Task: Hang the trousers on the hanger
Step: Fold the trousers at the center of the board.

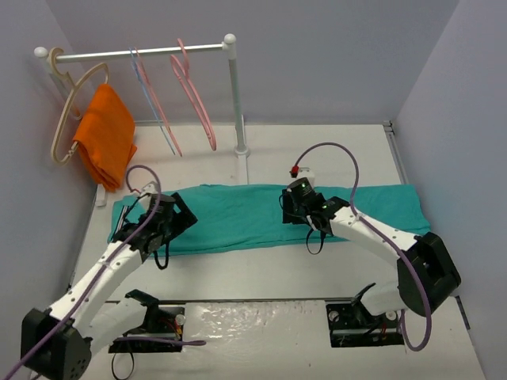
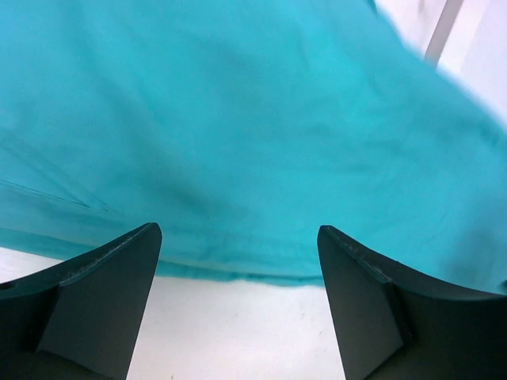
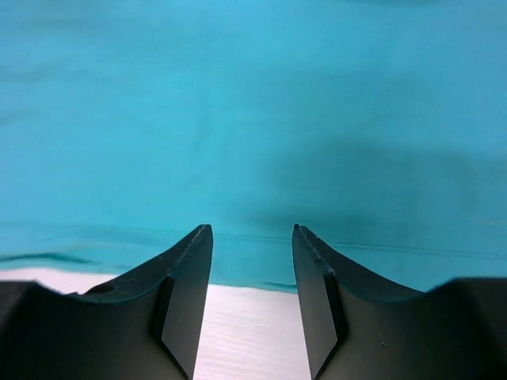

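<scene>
The trousers [image 1: 261,212] lie flat and lengthwise on the table [image 1: 261,273], a long teal-green band spread beneath and ahead of both pincers. The left pincer [image 2: 238,231] hangs over the near hem with its jaws spread wide and nothing between them. In its wrist view the hem runs just ahead of the fingertips, with fabric beyond and bare table on the near side. The right pincer [image 3: 252,229] stands about half parted and is also empty: its gap shows cloth ahead and white table below, and a stitched seam crosses just past its tips. Neither visibly touches the cloth, though I cannot tell how high each one hangs above it.

As I read it, both are stationed along the same near edge, well apart from each other, so the garment can be pinched at two points and lifted level rather than bunching from one corner.

The fabric looks thin, soft and smooth, with faint creases, and would likely droop between two grips. I cannot make out a striped band here.

The hanger [image 1: 194,99], thin and salmon-pink, hangs from the rail [image 1: 142,54] well beyond both pincers, beside a pale blue hanger [image 1: 154,103] and a beige hanger [image 1: 67,119] carrying an orange cloth [image 1: 105,142]. It is bare, so the task looks barely begun.
</scene>
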`<state>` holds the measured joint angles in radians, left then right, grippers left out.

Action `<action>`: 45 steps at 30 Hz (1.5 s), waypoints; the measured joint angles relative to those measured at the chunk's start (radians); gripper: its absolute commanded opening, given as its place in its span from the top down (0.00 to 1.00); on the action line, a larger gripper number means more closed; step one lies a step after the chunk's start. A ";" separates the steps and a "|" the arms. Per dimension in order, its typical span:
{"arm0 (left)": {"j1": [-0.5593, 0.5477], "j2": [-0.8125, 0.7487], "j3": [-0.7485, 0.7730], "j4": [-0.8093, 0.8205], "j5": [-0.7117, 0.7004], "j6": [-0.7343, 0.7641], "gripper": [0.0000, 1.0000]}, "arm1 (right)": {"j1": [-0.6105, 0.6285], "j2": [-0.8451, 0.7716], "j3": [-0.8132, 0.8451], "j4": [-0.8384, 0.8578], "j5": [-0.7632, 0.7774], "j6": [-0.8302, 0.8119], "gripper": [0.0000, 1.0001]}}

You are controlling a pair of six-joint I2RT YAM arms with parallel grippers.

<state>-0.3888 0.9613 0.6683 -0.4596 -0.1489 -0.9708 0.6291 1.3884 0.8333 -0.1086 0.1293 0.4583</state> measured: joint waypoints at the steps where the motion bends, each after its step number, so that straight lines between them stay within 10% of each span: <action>1: 0.051 -0.033 -0.003 -0.007 0.004 0.003 0.26 | 0.028 -0.001 0.000 0.016 -0.009 0.005 0.59; 11: 0.404 0.108 -0.051 0.025 0.076 0.094 0.28 | 0.191 0.199 -0.104 0.305 -0.034 0.076 0.65; 27: 0.580 -0.030 -0.150 -0.004 0.133 0.074 0.32 | 0.204 0.135 -0.191 0.373 -0.012 0.193 0.71; 39: 0.488 0.165 -0.145 0.645 0.560 0.015 0.97 | 0.204 -0.125 -0.195 0.294 -0.043 0.177 0.82; 45: 0.454 0.443 -0.148 0.938 0.624 -0.003 1.00 | 0.204 -0.132 -0.200 0.287 -0.047 0.165 0.84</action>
<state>0.0655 1.4042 0.5207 0.4781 0.4751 -0.9736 0.8330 1.2564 0.6337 0.1786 0.0823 0.6228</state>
